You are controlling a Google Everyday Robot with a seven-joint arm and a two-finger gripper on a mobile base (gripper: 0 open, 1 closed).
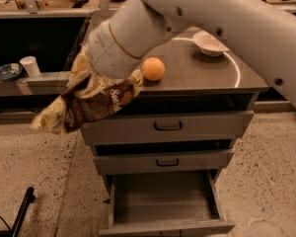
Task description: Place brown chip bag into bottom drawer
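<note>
The gripper [99,77], clamped on the top of the chip bag [89,105], is holding it hanging in the air off the left front corner of the cabinet [202,80], clear of the orange [153,68], since the bottom drawer [163,201] is lying open lower down.

Orange [153,68] sits on the cabinet top [202,75], white bowl [209,42] further back right; off left, a white cup [30,66] stands beside a dark dish [8,71].

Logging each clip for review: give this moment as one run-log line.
gripper: holds brown chip bag in air at cabinet's left edge | bottom drawer: open, bag not yet in | orange, white bowl: on cabinet top
</note>
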